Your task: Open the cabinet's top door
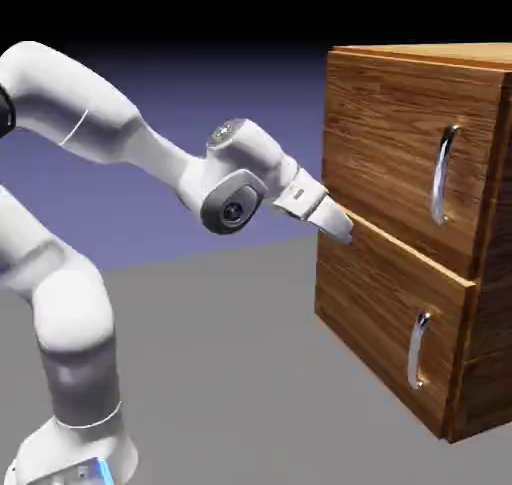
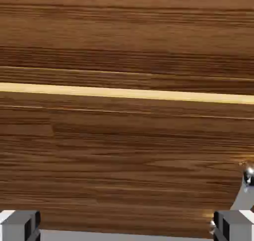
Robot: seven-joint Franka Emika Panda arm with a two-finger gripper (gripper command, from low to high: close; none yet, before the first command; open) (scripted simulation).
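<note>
The largest thing is the boxy cabinet of glossy reddish-brown wood grain (image 1: 492, 358), in front of the hand and extending to the exterior view's right of it. Its top door, the larger upper wood-grain panel (image 1: 385, 138), looks shut and lies ahead of the hand and mostly higher. Below it, the shorter wood-grain lower panel (image 1: 370, 288) runs ahead of and below the hand, topped by a pale wooden ledge (image 2: 124, 93). The white arm (image 1: 90, 108) reaches toward the seam between the two. Its two-finger gripper with small grey tips (image 2: 127, 226) is spread wide, with nothing between the fingers. The long, curved silver upright handle (image 1: 440, 178) of the top door is above the hand and to the exterior view's right; the smaller curved silver handle (image 1: 416, 353) is lower, on the wrong panel.

The step in hand seems to be the approach to the long handle. The hand would do well to rise and travel along the front toward the exterior view's right, keeping off the ledge. The fingers should straddle the upright bar, one on each side, so the hand may need a roll. Only with the bar well between them should they close, and the pull should then follow the door's swing rather than a straight line.
</note>
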